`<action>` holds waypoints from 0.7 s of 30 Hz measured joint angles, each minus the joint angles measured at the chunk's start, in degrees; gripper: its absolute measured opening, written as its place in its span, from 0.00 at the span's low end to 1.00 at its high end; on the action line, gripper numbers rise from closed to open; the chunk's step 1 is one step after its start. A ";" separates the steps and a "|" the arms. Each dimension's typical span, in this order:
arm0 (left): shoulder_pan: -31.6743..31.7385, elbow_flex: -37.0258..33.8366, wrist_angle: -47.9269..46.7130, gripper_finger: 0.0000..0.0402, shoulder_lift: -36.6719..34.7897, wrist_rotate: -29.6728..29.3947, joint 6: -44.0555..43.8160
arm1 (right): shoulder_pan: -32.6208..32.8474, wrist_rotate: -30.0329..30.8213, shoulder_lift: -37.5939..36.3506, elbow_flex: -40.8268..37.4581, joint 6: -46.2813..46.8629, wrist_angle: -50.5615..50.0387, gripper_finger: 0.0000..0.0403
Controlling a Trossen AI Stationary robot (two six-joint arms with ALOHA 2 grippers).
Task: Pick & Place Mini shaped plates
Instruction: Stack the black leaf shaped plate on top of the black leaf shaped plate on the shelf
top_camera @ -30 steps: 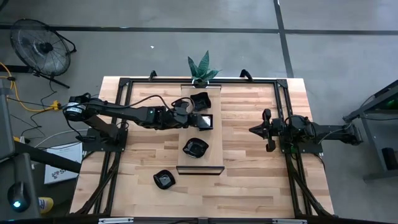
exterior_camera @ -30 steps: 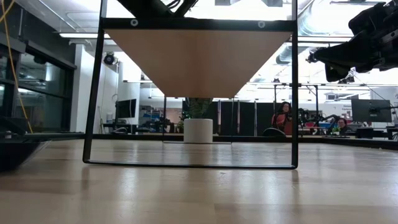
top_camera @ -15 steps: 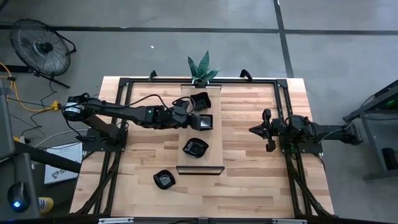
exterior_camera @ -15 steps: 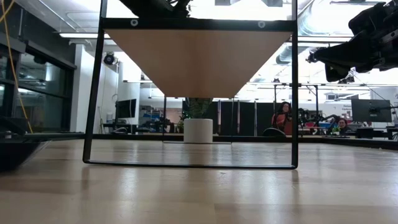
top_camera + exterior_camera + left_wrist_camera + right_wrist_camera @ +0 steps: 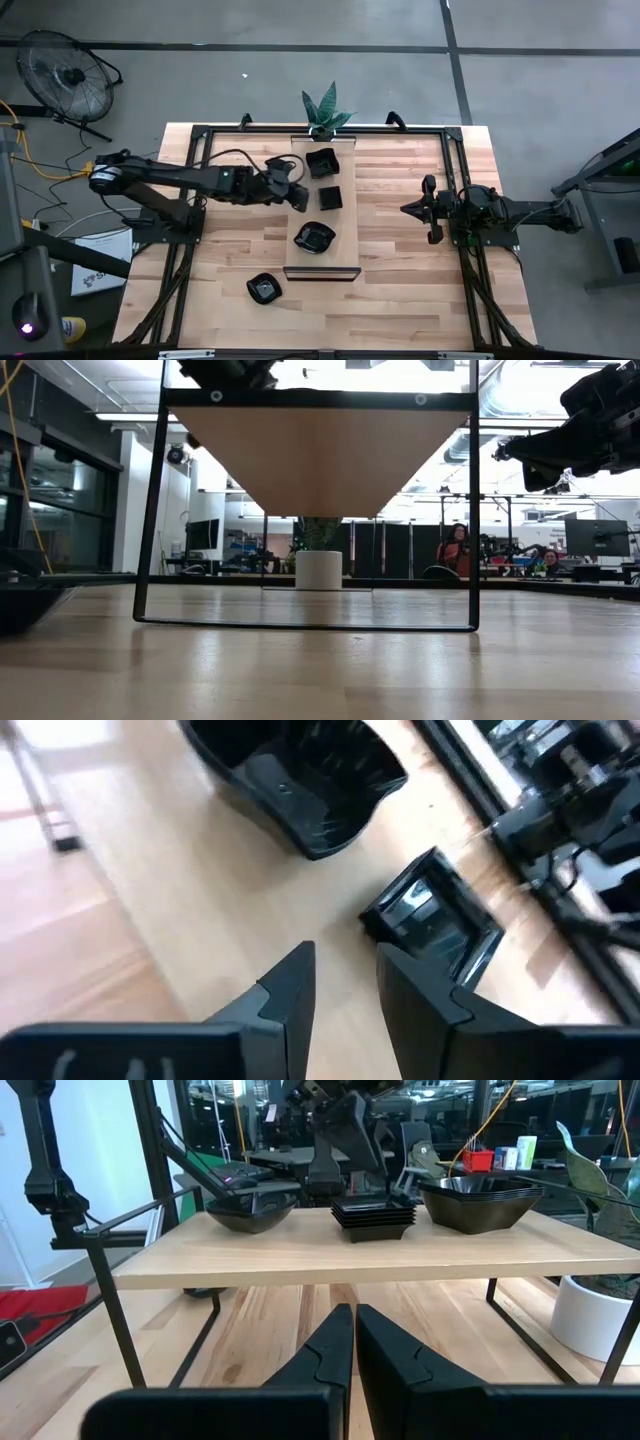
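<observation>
A raised pale wooden board [image 5: 345, 255] carries three groups of black mini shaped plates: a deep wavy dish [image 5: 322, 162] at its far end, a stack of square plates [image 5: 331, 197] in the middle, and a flower-shaped dish [image 5: 314, 237] nearer. One more dish [image 5: 264, 288] rests on the table, near left of the board. My left gripper [image 5: 299, 195] hovers open just left of the square plates [image 5: 430, 920], with nothing between its fingers [image 5: 345, 965]. My right gripper [image 5: 420, 208] waits shut [image 5: 352, 1340] at the table's right.
A potted plant [image 5: 326, 110] stands at the far edge behind the board. Black frame rails [image 5: 200, 200] run along both sides of the table. The board stands on thin black legs [image 5: 150, 510], and bare table shows on either side of it.
My left gripper has let go of the square plates and drawn back toward the table's left edge, rising slightly and rolling at the wrist. The square plates stay where they were on the board.
</observation>
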 joint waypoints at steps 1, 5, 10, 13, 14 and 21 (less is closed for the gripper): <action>-0.52 0.00 -1.59 0.27 -0.65 -0.30 0.32 | -0.01 -0.02 0.00 0.02 0.00 0.01 0.03; -3.20 0.00 -9.39 0.27 -3.68 -1.75 0.33 | -0.01 0.00 0.00 0.01 0.00 0.01 0.03; -8.00 -0.02 -19.49 0.27 -6.41 -2.27 -2.42 | -0.02 0.00 0.00 0.00 0.00 0.00 0.03; -10.84 -0.02 -23.11 0.27 -7.19 -2.21 -3.87 | -0.01 0.00 0.00 0.01 0.00 0.00 0.03; -11.66 -0.02 -24.40 0.27 -7.42 -2.14 -4.20 | 0.00 -0.01 0.00 0.01 0.00 0.00 0.03; -16.75 -0.02 -30.32 0.27 -7.60 1.70 -3.13 | 0.00 0.00 0.00 0.00 0.00 0.02 0.03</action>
